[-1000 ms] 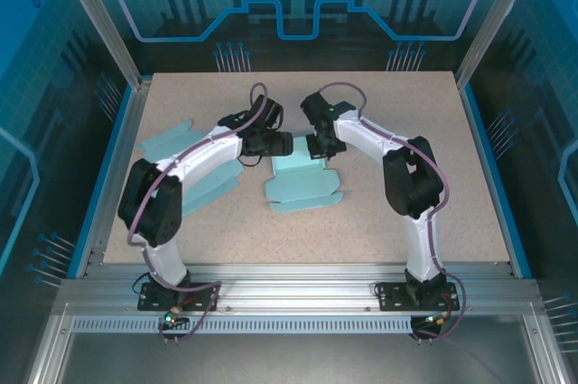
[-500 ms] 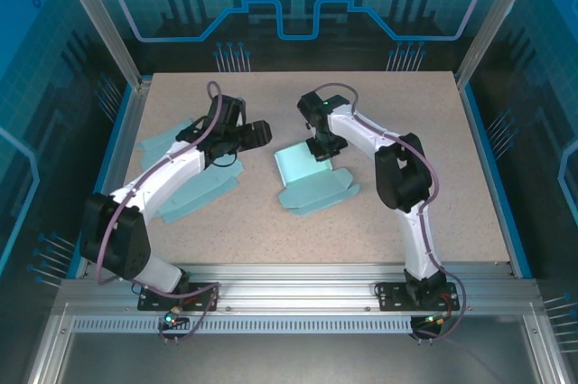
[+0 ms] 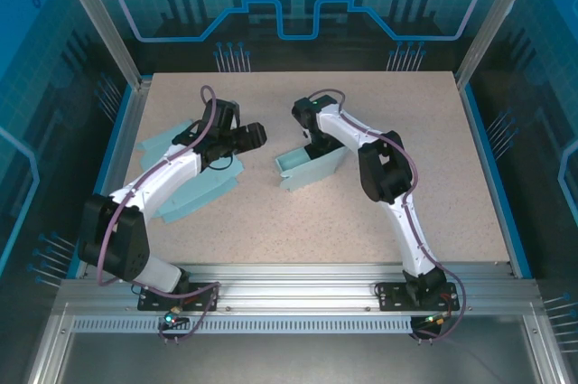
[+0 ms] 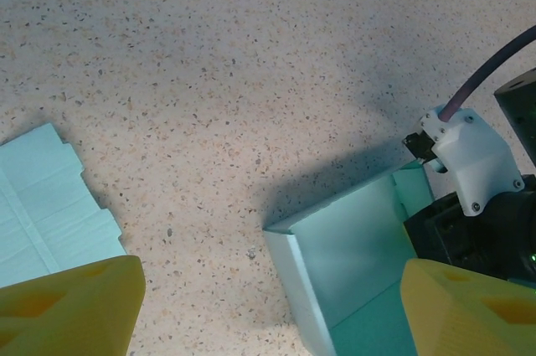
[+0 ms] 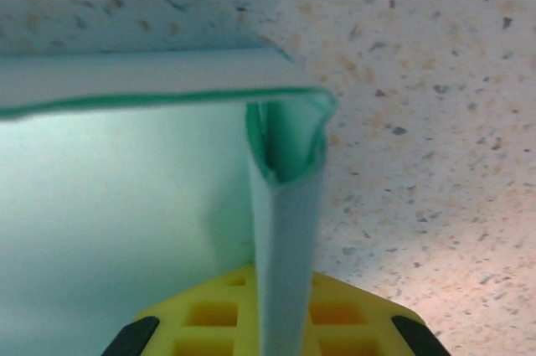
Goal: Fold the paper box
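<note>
Paper box (image 3: pixel 310 168), half-formed, stands mid-way across the table (image 3: pixel 406 113), right of the flat sheets (image 3: pixel 194 192). Right gripper (image 3: pixel 318 145) is pinched on its far doubled wall; left gripper (image 3: pixel 256 135) hovers with jaws spread. Judged light, thin, easily creased: hold by folded edges, not panels.

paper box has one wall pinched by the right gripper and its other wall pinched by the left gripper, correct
No. The left gripper is open and apart from the paper box, as the top external view shows. The right gripper does pinch one wall.
</note>
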{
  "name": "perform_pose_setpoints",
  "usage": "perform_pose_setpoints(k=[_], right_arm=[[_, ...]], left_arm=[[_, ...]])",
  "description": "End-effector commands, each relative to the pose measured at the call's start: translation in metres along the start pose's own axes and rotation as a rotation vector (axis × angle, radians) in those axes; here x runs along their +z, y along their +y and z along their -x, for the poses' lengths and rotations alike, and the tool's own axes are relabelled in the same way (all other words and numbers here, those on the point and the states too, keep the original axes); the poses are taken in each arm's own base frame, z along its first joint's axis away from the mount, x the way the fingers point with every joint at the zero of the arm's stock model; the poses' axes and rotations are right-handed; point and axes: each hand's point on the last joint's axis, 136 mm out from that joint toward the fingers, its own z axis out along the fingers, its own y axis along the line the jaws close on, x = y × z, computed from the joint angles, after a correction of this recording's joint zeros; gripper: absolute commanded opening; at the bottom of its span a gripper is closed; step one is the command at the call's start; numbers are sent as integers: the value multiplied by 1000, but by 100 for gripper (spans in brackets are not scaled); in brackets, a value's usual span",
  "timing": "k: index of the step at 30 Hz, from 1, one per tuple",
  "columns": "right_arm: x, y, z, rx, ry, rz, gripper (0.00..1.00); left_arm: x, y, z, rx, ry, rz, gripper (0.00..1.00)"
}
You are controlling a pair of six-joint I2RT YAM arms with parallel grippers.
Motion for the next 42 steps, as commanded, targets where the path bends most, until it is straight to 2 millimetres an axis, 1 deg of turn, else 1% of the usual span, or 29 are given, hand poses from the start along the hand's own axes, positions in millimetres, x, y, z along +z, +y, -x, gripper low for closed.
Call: perform_pose_setpoints(k=[1, 4, 8, 11, 14, 18, 20, 22, 24, 26, 30, 33, 37, 39, 42], right_arm=[[38, -16, -28, -75, 151, -217, 5], [51, -18, -32, -101, 178, -312, 4], [60, -11, -30, -92, 157, -341, 2], [60, 0, -23, -139, 126, -371, 0], [64, 15, -17, -225, 105, -389, 0], [64, 32, -13, -375, 68, -391, 0], [63, 37, -13, -447, 49, -420, 0], [59, 41, -12, -480, 29, -411, 0], [51, 41, -9, -471, 8, -396, 1], [38, 40, -4, -458, -20, -393, 12], [0, 37, 9, -419, -102, -380, 44], [-30, 35, 19, -396, -169, -367, 62], [-60, 34, 28, -376, -236, -345, 77], [-69, 34, 29, -372, -251, -338, 81], [-89, 32, 31, -362, -285, -337, 84]], left_arm=[[-7, -5, 7, -3, -28, -42, 81], [-5, -6, 7, 1, -26, -45, 81], [-4, -5, 7, 5, -29, -43, 81], [-4, 0, 8, 8, -38, -18, 81], [-4, 7, 8, 14, -47, 20, 82], [-4, 18, 6, 20, -51, 70, 83], [-4, 23, 4, 18, -52, 91, 84], [-4, 26, 3, 17, -56, 100, 85], [-3, 27, 1, 13, -53, 100, 88], [-2, 28, -1, 9, -51, 100, 91], [-4, 29, -2, 17, -49, 103, 93], [-6, 30, -2, 21, -53, 106, 93], [-7, 30, -4, 26, -47, 104, 94], [-6, 31, -6, 30, -38, 109, 94], [-4, 35, -11, 34, -24, 117, 93]])
